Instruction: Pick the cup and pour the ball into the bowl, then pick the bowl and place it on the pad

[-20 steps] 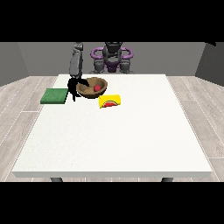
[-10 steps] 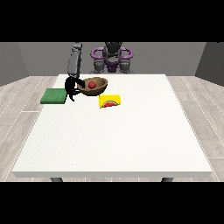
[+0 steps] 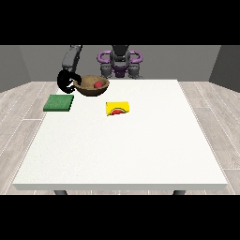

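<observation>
Front view: the hand at the view's left (image 3: 65,80) has its fingers curled on the rim of the brown bowl (image 3: 92,86) and holds it above the table (image 3: 122,145), near the far left corner. A red ball (image 3: 98,85) lies inside. The flat green pad (image 3: 59,102) lies below the hand — a square. The yellow cup (image 3: 117,108) lies on its side, toward the far edge.
</observation>
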Tool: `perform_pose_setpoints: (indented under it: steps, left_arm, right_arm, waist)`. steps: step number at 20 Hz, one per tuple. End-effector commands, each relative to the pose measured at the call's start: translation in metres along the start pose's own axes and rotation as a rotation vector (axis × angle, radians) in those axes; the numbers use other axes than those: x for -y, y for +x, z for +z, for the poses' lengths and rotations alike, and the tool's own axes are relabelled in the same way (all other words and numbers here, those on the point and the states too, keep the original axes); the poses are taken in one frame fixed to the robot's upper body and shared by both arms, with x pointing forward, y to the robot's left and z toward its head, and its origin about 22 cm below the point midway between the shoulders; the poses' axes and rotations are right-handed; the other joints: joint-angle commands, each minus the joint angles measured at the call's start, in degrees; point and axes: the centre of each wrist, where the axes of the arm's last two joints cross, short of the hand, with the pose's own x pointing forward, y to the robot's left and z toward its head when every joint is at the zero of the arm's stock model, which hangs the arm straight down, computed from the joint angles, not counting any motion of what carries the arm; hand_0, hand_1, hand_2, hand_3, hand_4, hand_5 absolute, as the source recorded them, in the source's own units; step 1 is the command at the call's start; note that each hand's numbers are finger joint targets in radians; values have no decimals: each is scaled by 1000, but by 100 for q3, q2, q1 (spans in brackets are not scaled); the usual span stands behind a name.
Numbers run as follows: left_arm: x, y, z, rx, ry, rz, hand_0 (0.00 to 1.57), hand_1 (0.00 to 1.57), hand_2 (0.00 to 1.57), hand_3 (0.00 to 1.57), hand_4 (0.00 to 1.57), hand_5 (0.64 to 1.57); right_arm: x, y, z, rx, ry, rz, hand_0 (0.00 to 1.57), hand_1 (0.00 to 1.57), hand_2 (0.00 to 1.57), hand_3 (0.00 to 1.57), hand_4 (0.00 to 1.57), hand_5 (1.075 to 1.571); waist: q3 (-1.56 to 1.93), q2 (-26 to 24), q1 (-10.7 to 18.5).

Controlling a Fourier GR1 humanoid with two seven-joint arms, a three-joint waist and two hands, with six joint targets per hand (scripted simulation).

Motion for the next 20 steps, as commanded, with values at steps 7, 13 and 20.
perform_pose_setpoints:
  steps: [7, 13, 20]
  left_arm:
    - [-7, 14, -1, 73, 18, -21, 0, 0, 0, 0, 695, 1564]
    - [-10, 10, 6, 199, 1, -56, 0, 0, 0, 0, 703, 1558]
    - [4, 49, 1, 315, 12, -29, 0, 0, 0, 0, 677, 1559]
  right_arm:
    - [74, 71, -15, 100, -42, 172, 1571, 1571, 1571, 1571, 996, 1571]
    - [113, 81, -15, 234, -92, 30, 1571, 1571, 1571, 1431, 996, 1570]
    - [166, 79, -10, 333, -132, 46, 1571, 1571, 1571, 81, 962, 1571]
  waist:
    - [22, 476, -21]
    - [30, 1303, 100]
    - [37, 1953, 149]
